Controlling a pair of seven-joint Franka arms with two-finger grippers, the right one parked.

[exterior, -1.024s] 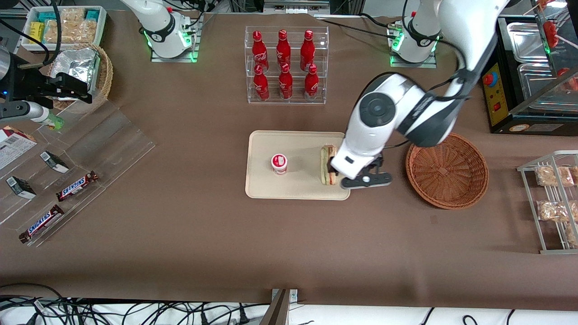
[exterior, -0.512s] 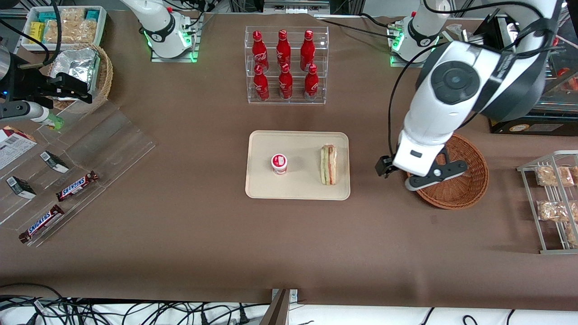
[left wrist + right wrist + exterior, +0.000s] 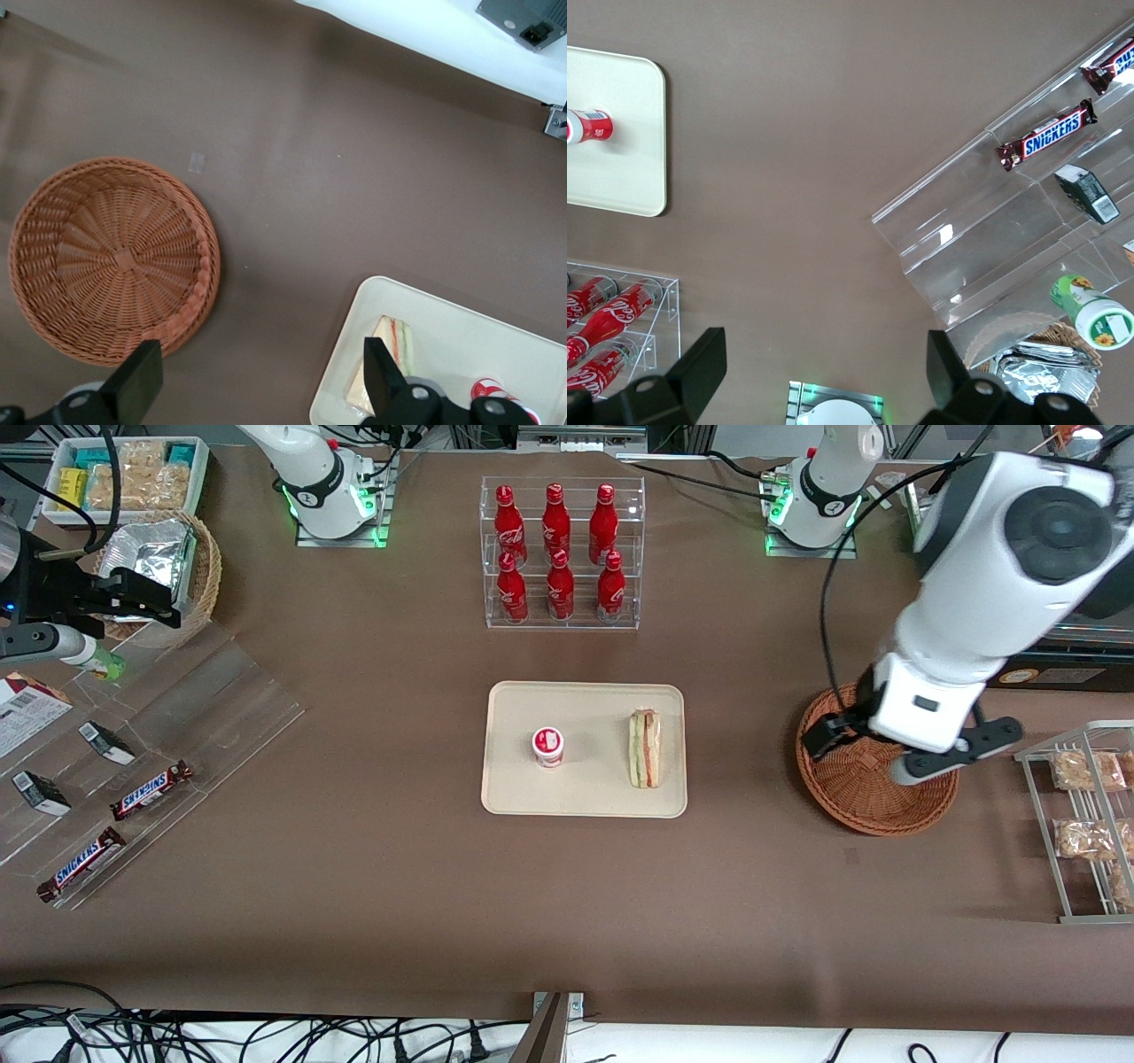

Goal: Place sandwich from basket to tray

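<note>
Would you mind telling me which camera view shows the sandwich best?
The front view: the sandwich lies whole and unobstructed on the tray. The left wrist view shows it partly hidden by a finger of the open gripper, which hangs above the basket. The right wrist view misses it.

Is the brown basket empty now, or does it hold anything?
Empty: the basket shows only bare weave. The sandwich lies on the tray; the open gripper hangs above the basket.

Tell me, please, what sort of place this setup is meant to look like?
Probably a mock snack kiosk in a lab: a rack of red soda bottles, Snickers bars, a serving tray. The open claw hangs above the basket.
</note>
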